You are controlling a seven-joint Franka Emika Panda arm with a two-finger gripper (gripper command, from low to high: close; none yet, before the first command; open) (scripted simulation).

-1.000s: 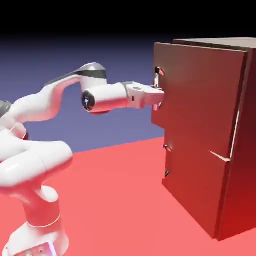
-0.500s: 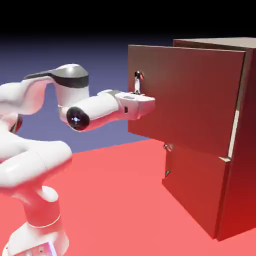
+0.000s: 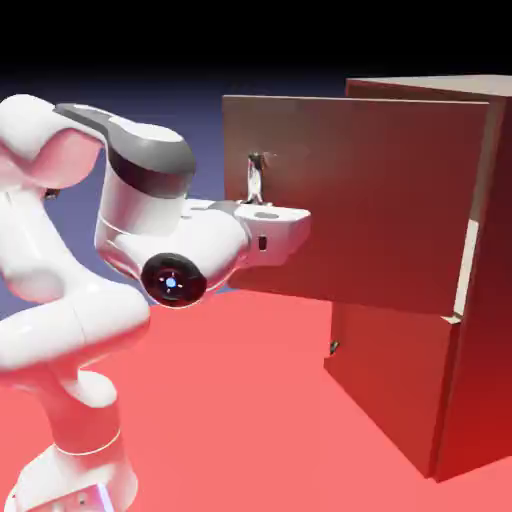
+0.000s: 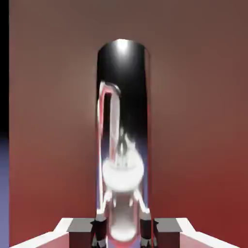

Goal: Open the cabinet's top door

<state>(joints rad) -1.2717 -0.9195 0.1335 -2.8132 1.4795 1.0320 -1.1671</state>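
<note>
Red table (image 3: pixel 230 410) spreads under everything, against a blue-violet backdrop. The cabinet (image 3: pixel 491 300), tall, boxy and reddish-brown, stands on it at the exterior view's right. White arm (image 3: pixel 75 320) rises at the exterior view's left, bent over, its hand reaching to the cabinet front.

Top door (image 3: pixel 370 190) — upper part of the cabinet — stands open, swung well out, its free edge toward the exterior view's left and its other edge by the cabinet's side. Lower door (image 3: pixel 390 370) sits beneath it, partly hidden behind the swung panel, and looks closed.

Silver bar handle (image 3: pixel 254 180) is upright on the outer face of the top door, near the free edge. In the hand view it fills the middle, glossy, with bright reflections.

Pincer (image 4: pixel 123 235) is pinching the handle, one dark fingertip on either side of the bar. Pale strip (image 3: pixel 467 268) shows along the edge nearest the cabinet. Smallest item: a dark fitting (image 3: pixel 334 347) on the lower door, detail too small to tell.
</note>
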